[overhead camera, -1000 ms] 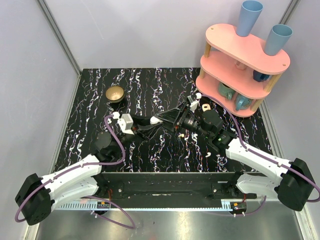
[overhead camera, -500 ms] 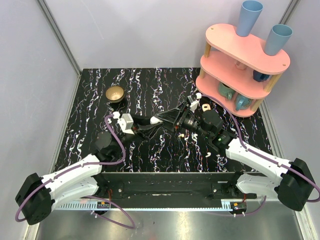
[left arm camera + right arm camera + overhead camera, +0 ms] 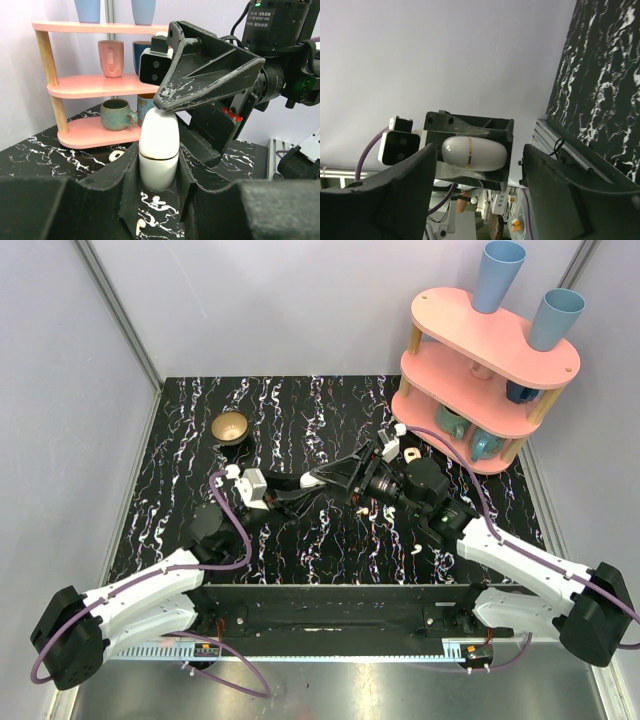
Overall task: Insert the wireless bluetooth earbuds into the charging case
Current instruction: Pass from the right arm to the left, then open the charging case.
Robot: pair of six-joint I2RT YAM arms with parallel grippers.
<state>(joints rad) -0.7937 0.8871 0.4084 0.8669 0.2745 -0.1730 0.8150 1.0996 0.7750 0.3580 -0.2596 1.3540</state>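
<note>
Charging case: white, egg-shaped, with a gold seam. It stands upright off the desk, centre of the scene. The seam reads as closed, so the lid is not yet up.
Left fingers: closed on the lower half of the charging case, one on each side, gripping it.
Right fingers: spread wide and holding nothing. One tip touches the top of the lid.
Change: the right fingers have hardly moved over the case. Its white top, exposed from above a moment ago, is still visible.
Earbuds: loose on the desk, none in the case. One lies near and to the right; another lies mid-desk, just below the right gripper.
Meaning: probably the lid-opening step. Insertion has not begun, and the right fingers must be free to fetch an earbud afterward.
</note>
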